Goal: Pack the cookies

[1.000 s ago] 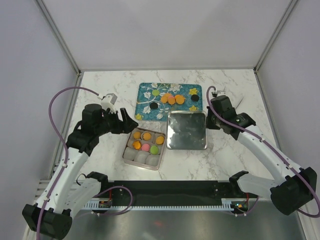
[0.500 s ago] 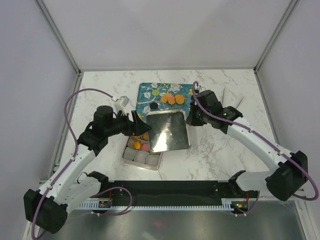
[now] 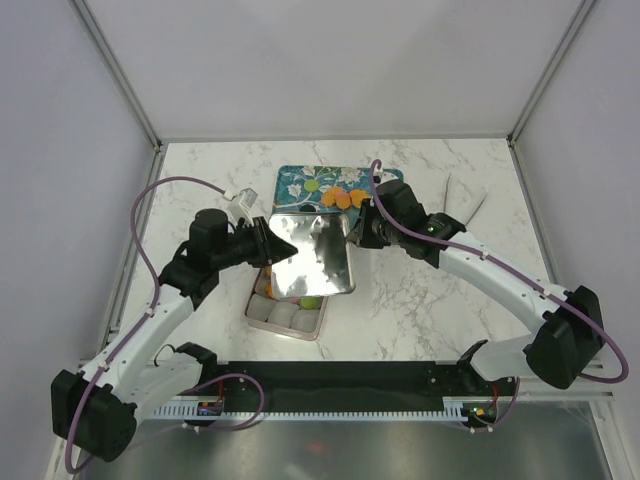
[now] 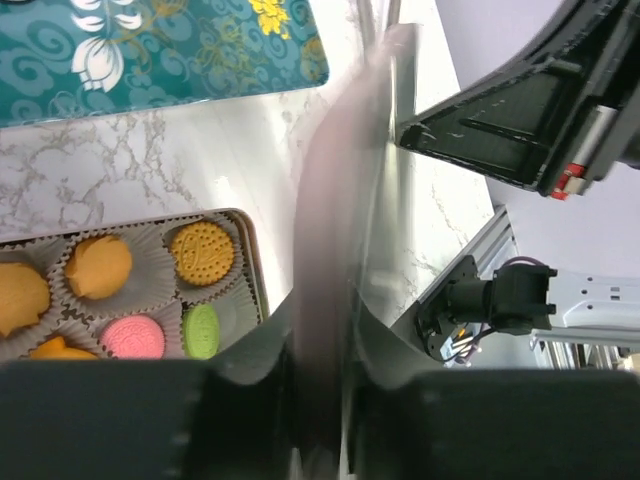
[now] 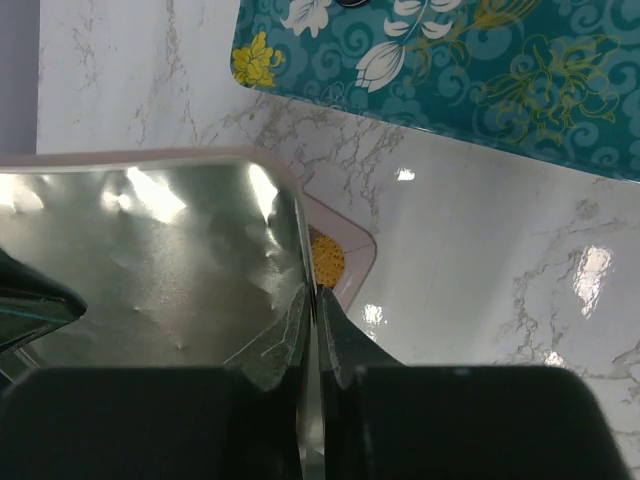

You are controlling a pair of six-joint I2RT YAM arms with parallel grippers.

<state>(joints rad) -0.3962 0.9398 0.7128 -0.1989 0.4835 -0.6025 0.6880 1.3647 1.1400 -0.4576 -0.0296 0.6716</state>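
Both the left gripper [image 3: 288, 248] and right gripper [image 3: 352, 231] now clamp their fingers on the lid [image 3: 312, 256], moved from the tabletop [image 3: 430, 290] to above the tin [image 3: 285, 318] of cookies [image 4: 200, 252]. Closing looks premature, since others remain on the tray [image 3: 294, 190].

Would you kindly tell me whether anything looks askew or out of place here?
Yes: the lid, pinched by the left tool and right tool, hangs tilted and crooked over the tin, shiny inside up. Several cookies lie unpacked on the tray.

White marble tabletop [image 3: 400, 320], pale lilac walls [image 3: 330, 60], aluminium corner posts [image 3: 118, 75].
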